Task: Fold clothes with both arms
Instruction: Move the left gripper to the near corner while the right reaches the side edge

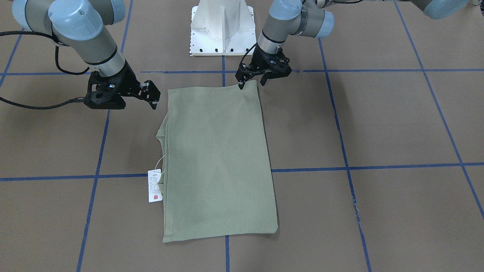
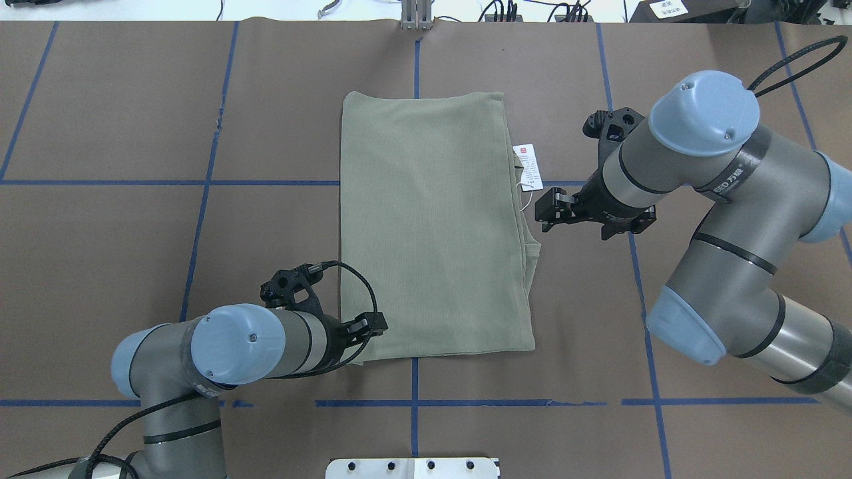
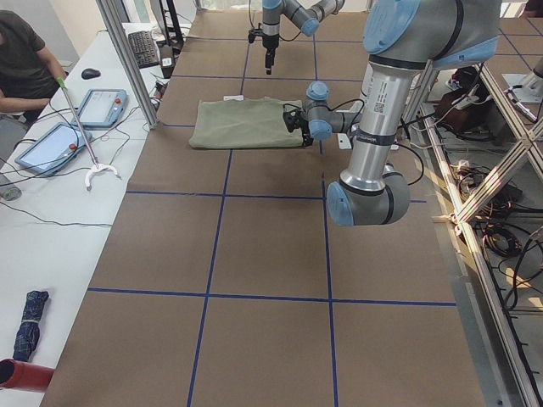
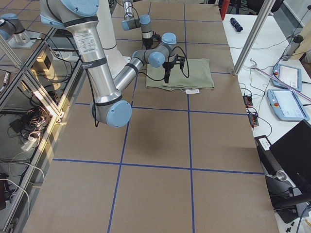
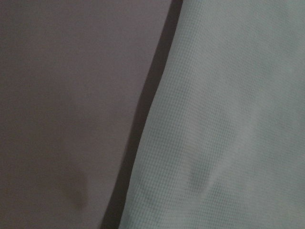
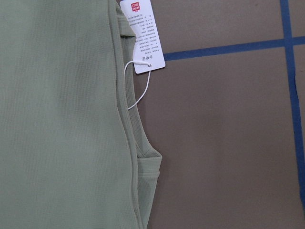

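The left end effector [image 1: 252,82] is low over the shirt's [image 1: 219,162] corner nearest the robot. Its 2 fingers are spread apart and released; 1 fingertip [image 1: 241,85] touches the cloth's edge and the other sits just off the corner. The left wrist view shows the knit edge and the bench very close up and blurred.

The right end effector [image 2: 547,211] is also released, fingers apart, above bare bench just beside the shirt's long edge and not touching it.

The sage-green shirt lies flat in the middle of the bench [image 2: 133,100], folded into a long rectangle. Its white hang tag [image 2: 528,166] with a red mark lies on the bench at the right arm's side, its string leading under the fold. Blue tape lines [image 2: 266,182] cross the brown surface.
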You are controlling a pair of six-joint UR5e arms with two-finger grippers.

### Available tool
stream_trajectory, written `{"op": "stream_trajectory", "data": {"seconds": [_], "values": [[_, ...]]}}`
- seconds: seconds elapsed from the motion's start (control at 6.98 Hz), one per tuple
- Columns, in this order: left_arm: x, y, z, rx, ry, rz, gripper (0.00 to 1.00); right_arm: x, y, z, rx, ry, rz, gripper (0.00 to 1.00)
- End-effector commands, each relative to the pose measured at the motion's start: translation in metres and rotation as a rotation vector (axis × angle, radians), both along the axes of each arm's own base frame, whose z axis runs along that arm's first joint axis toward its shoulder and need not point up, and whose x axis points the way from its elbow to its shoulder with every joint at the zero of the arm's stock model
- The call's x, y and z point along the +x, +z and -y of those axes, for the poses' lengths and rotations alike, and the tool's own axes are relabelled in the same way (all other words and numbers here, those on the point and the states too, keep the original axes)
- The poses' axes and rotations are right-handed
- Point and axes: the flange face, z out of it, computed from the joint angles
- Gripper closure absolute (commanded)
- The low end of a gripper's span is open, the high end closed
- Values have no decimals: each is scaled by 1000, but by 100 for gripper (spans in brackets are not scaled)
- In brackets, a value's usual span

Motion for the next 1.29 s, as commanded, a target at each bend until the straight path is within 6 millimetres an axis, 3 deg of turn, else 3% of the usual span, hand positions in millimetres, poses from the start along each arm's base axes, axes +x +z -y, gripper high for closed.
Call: {"op": "stream_trajectory", "data": {"seconds": [0.0, 0.29, 0.57, 1.15], "values": [[4, 2, -2, -4, 1, 19, 8, -5, 0, -4, -2, 9, -6, 0], [7, 3, -2, -3, 2, 22, 18, -4, -1, -5, 0, 9, -3, 0], [7, 1, -1, -3, 0, 19, 42, -4, -1, -5, -1, 8, -3, 0], [7, 4, -1, 0, 2, 24, 46, -4, -1, -5, -1, 8, -3, 0]]}}
